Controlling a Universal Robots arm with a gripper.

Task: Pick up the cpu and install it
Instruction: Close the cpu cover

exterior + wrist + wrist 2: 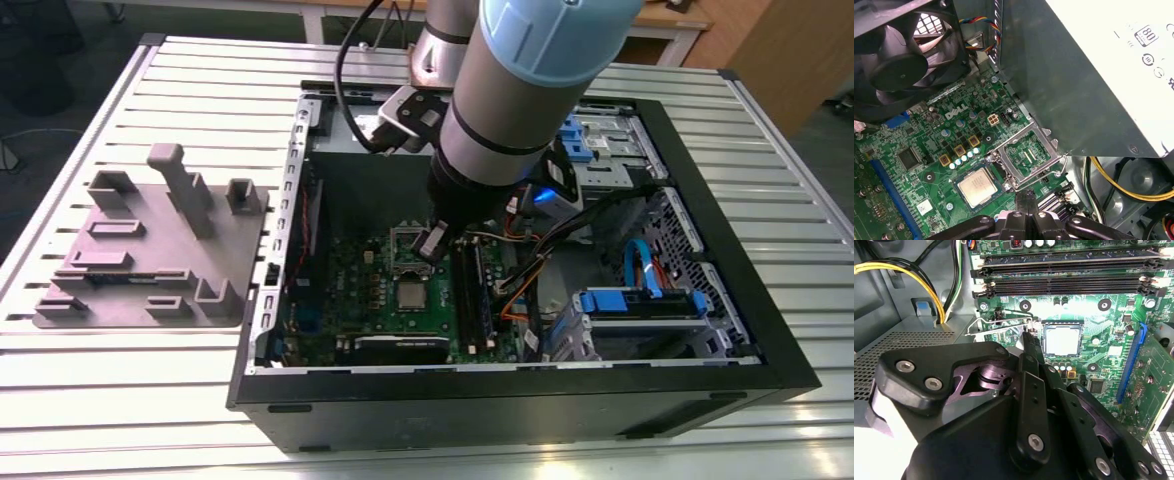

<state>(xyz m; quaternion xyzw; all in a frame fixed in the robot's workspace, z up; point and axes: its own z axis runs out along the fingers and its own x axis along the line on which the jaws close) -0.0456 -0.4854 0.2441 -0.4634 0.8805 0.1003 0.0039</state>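
The cpu [410, 293] is a small silvery square lying flat in its socket on the green motherboard [360, 290], and it shows in both wrist views [1063, 339] [976, 186]. The metal socket frame [1029, 155] stands swung open beside it. My gripper [430, 245] hangs inside the case just above the board, close to the open frame and a little off the cpu. Its black fingers [1029, 347] are pressed together at the tip, shut with nothing between them, and the tip [1026, 196] sits next to the cpu's corner.
The black computer case [534, 395] lies open on a slatted metal table [134, 400]. A fan [894, 55], the power supply [1094, 75], yellow cables [904, 270] and memory slots [1064, 275] crowd the socket. A grey fixture plate [147, 250] lies at the exterior view's left.
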